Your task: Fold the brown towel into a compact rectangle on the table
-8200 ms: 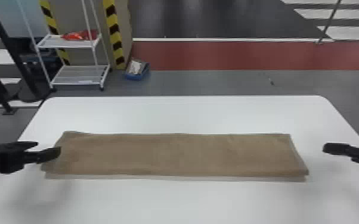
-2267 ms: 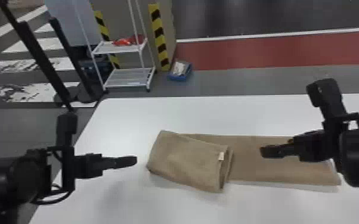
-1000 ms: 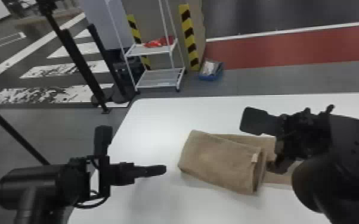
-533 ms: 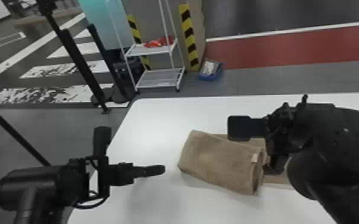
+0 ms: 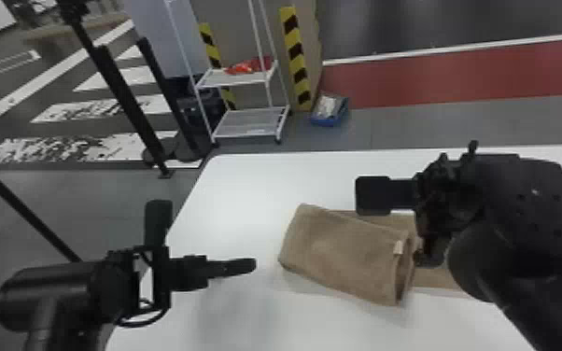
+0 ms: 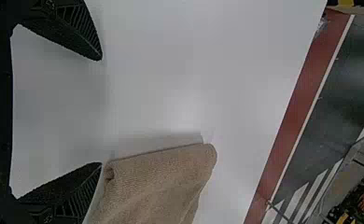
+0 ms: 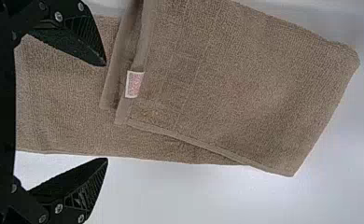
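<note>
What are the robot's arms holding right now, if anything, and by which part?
Nothing; the left end effector and right end effector are both open.

The left arm point(image 5: 107, 284), at eight o'clock in the head view, is black with a barrel-shaped housing point(image 5: 42, 287) and looped black cable point(image 5: 144, 323). Toward four o'clock, the right arm point(image 5: 504, 252) has a dotted black casing point(image 5: 527, 200); silvery screws point(image 7: 59, 17) stud the right gripper point(image 5: 392, 228), whose ribbed fingers point(image 7: 80, 39) taper.

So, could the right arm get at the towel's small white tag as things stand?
Probably yes: the right claw hovers open by the folded part of the towel, near the white tag, and nothing visible covers it.
</note>
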Controlling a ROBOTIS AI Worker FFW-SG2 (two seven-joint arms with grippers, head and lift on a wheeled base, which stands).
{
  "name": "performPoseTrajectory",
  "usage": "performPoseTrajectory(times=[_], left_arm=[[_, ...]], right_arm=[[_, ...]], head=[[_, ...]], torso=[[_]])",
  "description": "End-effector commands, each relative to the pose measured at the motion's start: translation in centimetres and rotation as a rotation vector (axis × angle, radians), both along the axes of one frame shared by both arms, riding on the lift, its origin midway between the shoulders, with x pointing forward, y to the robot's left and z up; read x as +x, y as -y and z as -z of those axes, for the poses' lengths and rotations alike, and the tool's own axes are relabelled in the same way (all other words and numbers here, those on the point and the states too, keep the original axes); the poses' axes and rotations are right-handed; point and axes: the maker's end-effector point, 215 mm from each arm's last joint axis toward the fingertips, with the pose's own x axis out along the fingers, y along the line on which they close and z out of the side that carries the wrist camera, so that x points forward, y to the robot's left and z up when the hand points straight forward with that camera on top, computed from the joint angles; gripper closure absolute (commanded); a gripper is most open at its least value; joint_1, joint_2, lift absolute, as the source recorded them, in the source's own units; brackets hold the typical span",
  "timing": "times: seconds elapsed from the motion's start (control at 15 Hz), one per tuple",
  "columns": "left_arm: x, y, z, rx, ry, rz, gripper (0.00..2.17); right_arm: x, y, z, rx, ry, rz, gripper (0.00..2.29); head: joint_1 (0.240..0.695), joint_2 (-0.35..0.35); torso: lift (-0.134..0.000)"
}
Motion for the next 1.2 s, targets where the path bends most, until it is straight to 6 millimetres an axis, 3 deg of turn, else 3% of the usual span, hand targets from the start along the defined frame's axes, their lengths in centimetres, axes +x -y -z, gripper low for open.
performPoseTrajectory(times=[0.0,0.6,0.87,1.0,1.13], left_arm=[[0.0,-0.2,0.0,0.000,0.001,-0.003,0.08],[1.1,0.1,-0.8,0.011,0.018,0.000,0.08],[1.1,-0.1,-0.8,0.019,0.015,-0.001,0.08],[1.1,0.0,-0.7,0.021,0.012,0.001,0.08],[1.0,0.1,-0.7,0.020,0.008,0.003,0.08]], right_arm=[[-0.8,-1.0,0.1,0.025,-0.018,-0.015,0.17],[-2.8,-2.2,1.0,0.064,-0.049,-0.037,0.17],[-4.9,-4.5,-0.2,0.155,-0.065,-0.052,0.17],[-5.8,-4.6,0.0,0.174,-0.074,-0.035,0.17],[-6.3,-3.3,-0.2,0.232,-0.099,0.067,0.18]], head=[[0.695,0.350],[0.695,0.350],[0.695,0.350],[0.695,0.350],[0.695,0.350]], torso=[[-0.128],[-0.128],[-0.128],[-0.128],[-0.128]])
